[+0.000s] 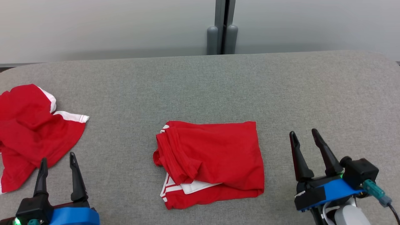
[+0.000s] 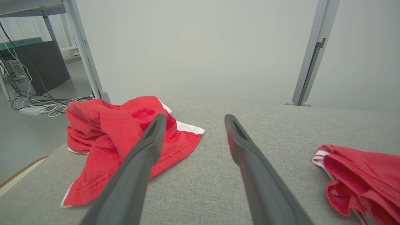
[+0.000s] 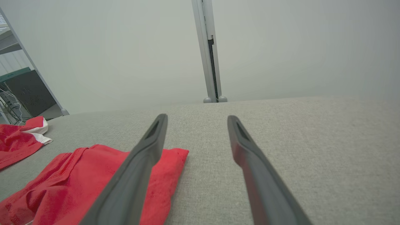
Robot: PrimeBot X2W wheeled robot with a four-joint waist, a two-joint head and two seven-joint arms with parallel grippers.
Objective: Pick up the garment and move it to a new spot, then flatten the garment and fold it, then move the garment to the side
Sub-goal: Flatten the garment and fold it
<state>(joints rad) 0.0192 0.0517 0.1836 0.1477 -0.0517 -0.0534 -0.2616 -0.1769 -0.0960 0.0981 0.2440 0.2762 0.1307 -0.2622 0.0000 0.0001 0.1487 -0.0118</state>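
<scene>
Folded red garment (image 1: 212, 162) sits lower ctr of head view on grey table (image 1: 218, 87), white trim at its left edge. Crumpled red garment (image 1: 34, 134) at far left of frame, well apart. I see left gripper (image 1: 58, 157) bottom left, fingers up-frame, spread, nothing btwn them, tips over the crumpled one's edge. Right gripper (image 1: 303, 131) lower right, tilted slightly left, fingers released, empty, just beside the folded garment, not touching.

Looked like a lab: grey fabric-covered table (image 1: 200, 90), pale partition wall (image 1: 109, 28) with grey metal post (image 1: 222, 18), tangled white cables (image 2: 47, 104) far left.
</scene>
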